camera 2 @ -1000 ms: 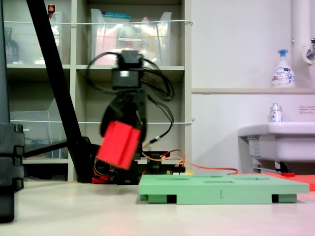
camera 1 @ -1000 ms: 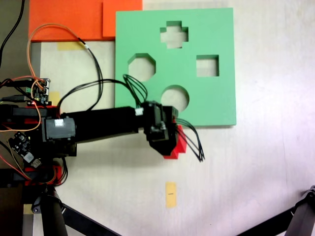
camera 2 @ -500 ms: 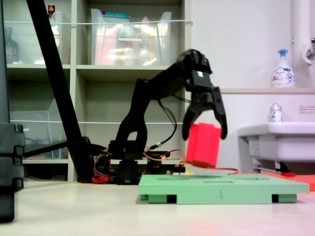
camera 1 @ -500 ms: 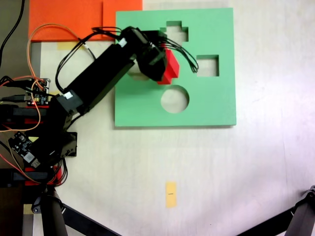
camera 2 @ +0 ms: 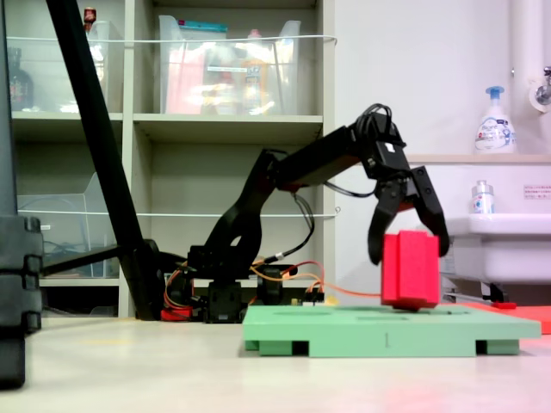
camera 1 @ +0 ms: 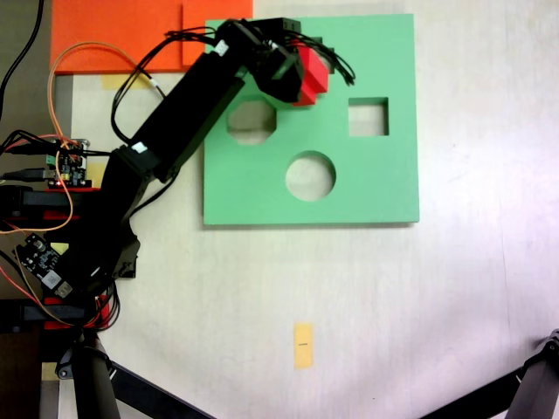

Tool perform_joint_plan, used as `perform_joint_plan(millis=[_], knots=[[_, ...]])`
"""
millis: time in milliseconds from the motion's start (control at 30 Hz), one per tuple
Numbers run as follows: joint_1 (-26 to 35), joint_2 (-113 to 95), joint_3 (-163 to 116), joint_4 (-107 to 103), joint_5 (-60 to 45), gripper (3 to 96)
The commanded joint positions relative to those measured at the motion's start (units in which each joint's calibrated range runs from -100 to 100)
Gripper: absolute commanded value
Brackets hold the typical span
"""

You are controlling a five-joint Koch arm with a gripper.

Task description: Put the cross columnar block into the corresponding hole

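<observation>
arm is stretched way out over the green board, and the end effector is clamped on the red block, one finger down each side of it. block is upright and its bottom sits just about at the board's top surface in the second exterior view; can't tell if it's actually touching. from the first exterior view the block and gripper cover part of the plus-shaped hole near the board's far edge, so i can't see the whole hole. octagon hole, round hole and square hole are all open. board lies flat on the pale worktop.
</observation>
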State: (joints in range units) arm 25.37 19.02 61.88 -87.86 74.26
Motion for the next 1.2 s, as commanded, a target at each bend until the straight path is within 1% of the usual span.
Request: perform_joint_plan(millis=[33, 433, 933, 1000, 1067, 1100, 1200], knots=[[0.6, -0.7, 3.7, 6.5, 1.2, 39.9], [1.3, 2.8, 3.7, 11.5, 1.8, 42.4], [1.7, 10.7, 3.7, 14.2, 3.3, 42.8], [1.6, 11.4, 3.7, 14.5, 3.3, 45.0], [1.3, 12.1, 3.7, 16.3, 3.2, 53.0], [1.2, 12.3, 3.7, 16.6, 3.2, 54.8], [0.8, 12.7, 3.7, 16.6, 3.1, 55.4]])
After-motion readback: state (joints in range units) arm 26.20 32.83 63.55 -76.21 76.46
